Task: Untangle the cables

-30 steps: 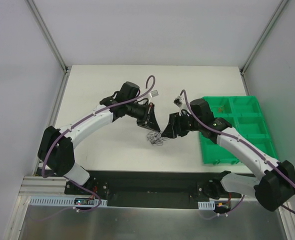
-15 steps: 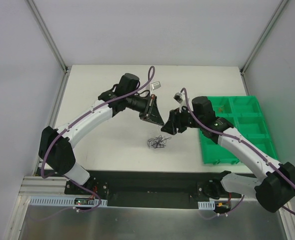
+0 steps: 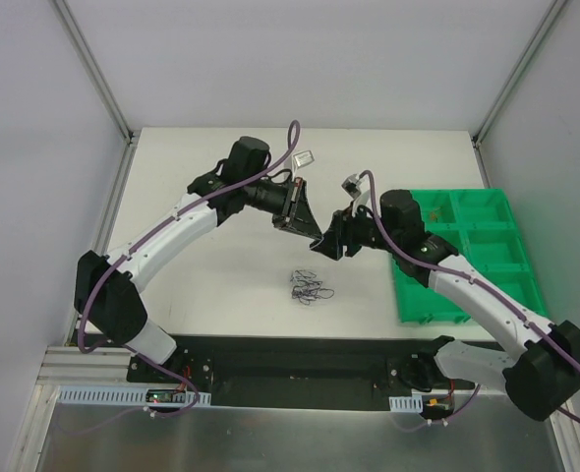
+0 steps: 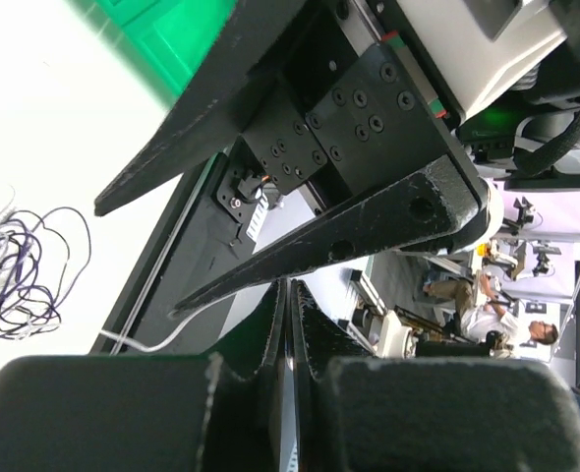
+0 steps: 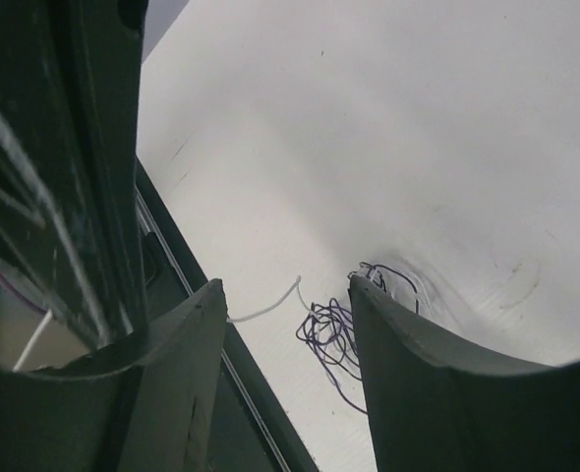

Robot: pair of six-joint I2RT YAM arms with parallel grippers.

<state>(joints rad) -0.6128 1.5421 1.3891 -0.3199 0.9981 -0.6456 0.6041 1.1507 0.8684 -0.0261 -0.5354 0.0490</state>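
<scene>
Cables (image 3: pixel 311 287) in a loopy little knot on the worktop (image 3: pixel 231 275), near side of centre.
My left fingers (image 3: pixel 316 233) are pressed together. My right fingers (image 3: pixel 322 246) sit apart with nothing between them. Both tips almost meet, just far of the knot.

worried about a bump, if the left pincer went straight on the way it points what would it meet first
Most likely the right pincer: its open fingers lie just ahead of the shut left pincer, though depth is unclear.
</scene>
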